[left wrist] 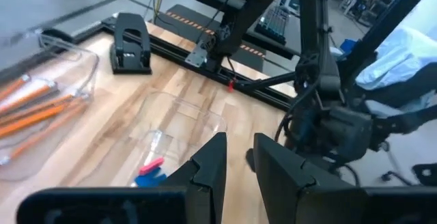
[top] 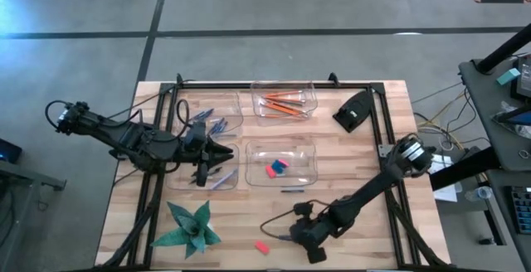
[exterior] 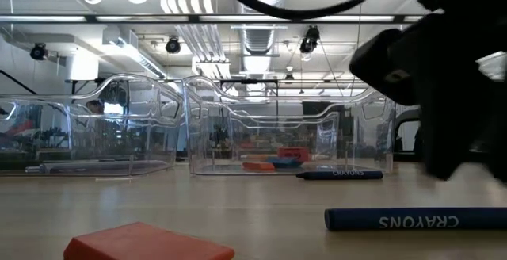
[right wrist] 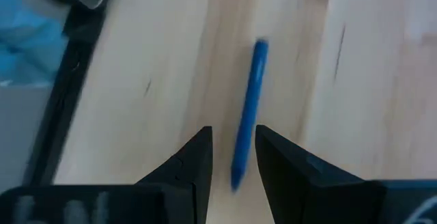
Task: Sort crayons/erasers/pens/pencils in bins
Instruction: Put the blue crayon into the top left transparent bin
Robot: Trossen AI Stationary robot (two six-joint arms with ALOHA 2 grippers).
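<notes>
A: Near the front edge of the table [top: 382, 114], your right hand [right wrist: 233, 157] hangs over a blue crayon [right wrist: 247, 111], fingers apart with the stick lying between their tips, not yet gripped. Your left hand [top: 217, 153] sits at the left-side bins [top: 249, 106]; its fingers [left wrist: 212, 166] show a narrow gap and nothing visible in it.

B: How much is sorted?

A: A fair share, you'd judge. The orange pencils [top: 282, 103] lie in the far middle bin, pink and blue erasers [top: 275, 168] in the near middle one, and thin dark and bluish sticks in the two left bins (which kind, you can't tell from above). Left on the bare wood: this crayon, a second crayon [exterior: 341, 173] just in front of the eraser bin, and a red eraser [top: 262, 246] near the green paper star [top: 192, 226].

B: And how do the things look?

A: The bins are clear, glossy plastic with rounded corners. The crayon is a slim round stick with a printed wrapper; the eraser is a small flat block; the table is pale wood planks.
</notes>
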